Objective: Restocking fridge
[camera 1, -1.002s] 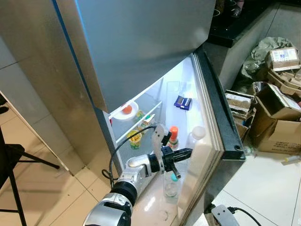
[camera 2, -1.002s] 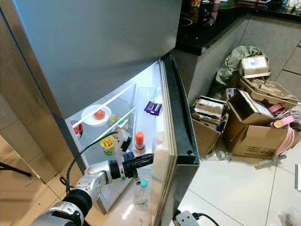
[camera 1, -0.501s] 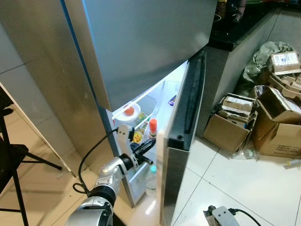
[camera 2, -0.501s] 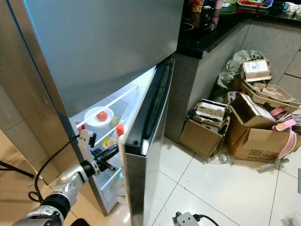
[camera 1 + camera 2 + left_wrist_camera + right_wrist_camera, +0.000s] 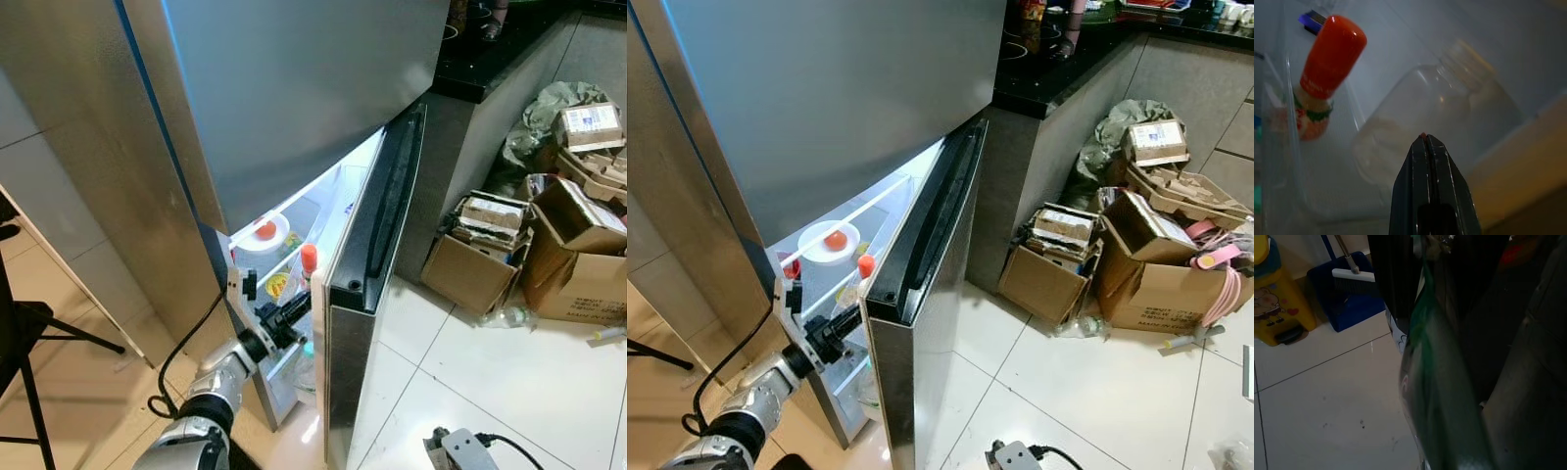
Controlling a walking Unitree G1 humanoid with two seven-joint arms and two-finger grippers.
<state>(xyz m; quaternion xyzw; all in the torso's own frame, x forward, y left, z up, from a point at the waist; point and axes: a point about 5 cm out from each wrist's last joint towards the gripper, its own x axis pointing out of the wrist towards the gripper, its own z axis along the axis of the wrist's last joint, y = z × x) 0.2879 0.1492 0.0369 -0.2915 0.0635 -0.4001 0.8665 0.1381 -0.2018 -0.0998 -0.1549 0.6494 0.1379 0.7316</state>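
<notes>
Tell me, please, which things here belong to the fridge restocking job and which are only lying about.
Job:
fridge door, partly open
left gripper, shut, at the opening
orange-capped bottle
clear bottle
plate with a tomato

Lying about:
cardboard boxes
floor
black counter

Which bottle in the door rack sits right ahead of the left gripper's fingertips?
The clear, empty-looking bottle with no coloured cap, directly beyond the left gripper. The red-capped bottle stands off to one side.

fridge shelf (image 5: 294,257) bears white plate (image 5: 266,235) with tomato (image 5: 265,229).
</notes>
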